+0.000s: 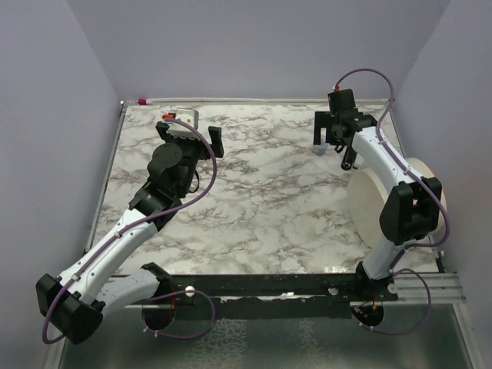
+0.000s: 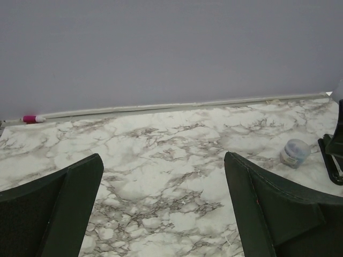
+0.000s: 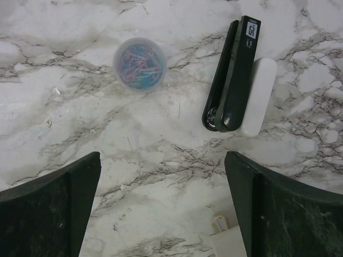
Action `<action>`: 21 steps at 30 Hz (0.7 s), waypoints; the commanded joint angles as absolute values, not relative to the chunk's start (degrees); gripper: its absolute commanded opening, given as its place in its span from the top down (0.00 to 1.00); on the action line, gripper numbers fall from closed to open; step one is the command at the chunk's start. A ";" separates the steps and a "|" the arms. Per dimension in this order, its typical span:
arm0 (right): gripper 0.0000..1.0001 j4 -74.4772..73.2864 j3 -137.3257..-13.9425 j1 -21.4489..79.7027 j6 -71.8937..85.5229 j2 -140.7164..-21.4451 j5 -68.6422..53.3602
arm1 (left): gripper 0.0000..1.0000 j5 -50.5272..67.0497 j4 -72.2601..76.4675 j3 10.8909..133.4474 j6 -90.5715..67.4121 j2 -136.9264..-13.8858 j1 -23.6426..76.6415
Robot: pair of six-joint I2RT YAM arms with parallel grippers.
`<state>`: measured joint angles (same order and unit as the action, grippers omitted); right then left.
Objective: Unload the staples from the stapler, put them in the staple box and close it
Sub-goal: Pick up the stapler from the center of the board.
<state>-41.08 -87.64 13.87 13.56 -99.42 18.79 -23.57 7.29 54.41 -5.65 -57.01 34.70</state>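
Right gripper [image 3: 162, 160] hangs pointing down at a slant over the far right of the table, its dark matte fingers spread wide with only stone between them. Its arm climbs from the base, bends at a black elbow by the right wall, and the white forearm leans in toward the back.

Below it, clear of both fingers, is the black-and-white plastic stapler [image 3: 234, 80]. It's a long slim bar with a rounded glossy end toward the fingers, a white label at the other end and a white slab along its right side. It lies slantwise on the white, grey-veined marble-look table [image 3: 64, 107].

To its left, and apart from it, sits a small round translucent plastic cup of pink and blue paper clips [image 3: 139, 65]. At the bottom edge, just beside the right finger, there's a little white block [image 3: 228, 243], cut off by the frame, so I can't make out what it is.

Over to the left gripper [image 2: 163, 160]: its fingers are also wide apart and empty. It's held high and level, looking across the marble at the plain lilac back wall [image 2: 171, 53]. Its arm folds at the near-left corner, then runs long toward the far left. A small pink-and-white cylinder [image 2: 33, 118] lies at the foot of that wall, far left.
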 commanded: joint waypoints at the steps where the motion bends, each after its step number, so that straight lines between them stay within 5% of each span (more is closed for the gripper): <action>1: 0.01 -42.46 -90.24 13.89 14.63 -100.24 19.82 | 0.01 -19.58 10.34 52.97 -8.10 -56.42 37.26; 9: 0.01 -46.74 -93.80 12.88 14.77 -103.25 25.06 | 0.01 -15.70 10.46 53.38 -8.25 -55.30 46.30; 21: 0.07 -55.72 -107.43 6.48 14.93 -118.33 21.49 | 0.01 -25.82 11.58 52.40 0.19 -51.95 56.81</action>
